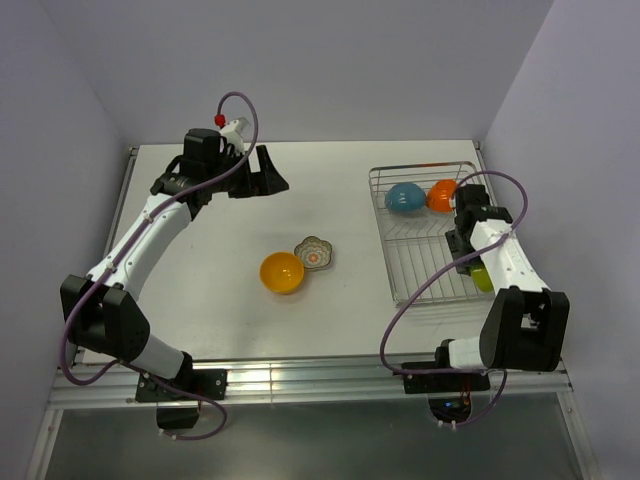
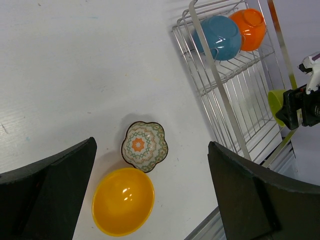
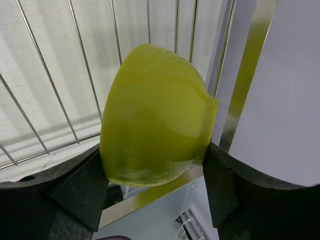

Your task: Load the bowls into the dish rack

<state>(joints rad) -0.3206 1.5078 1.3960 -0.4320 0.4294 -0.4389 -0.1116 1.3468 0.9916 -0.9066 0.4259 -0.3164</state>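
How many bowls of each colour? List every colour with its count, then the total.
blue bowl: 1
orange bowl: 1
yellow bowl: 1
lime-green bowl: 1
floral dish: 1
Total: 5

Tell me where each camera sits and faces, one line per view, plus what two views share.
Top external: above and behind the arm bases, looking down on the table; left arm and right arm show.
Left wrist: on the left arm, looking down at the yellow bowl and rack; open left fingers at the edges.
Right wrist: low by the rack, close on the green bowl between the right fingers.
Shared: top and left wrist show the blue bowl in the rack.
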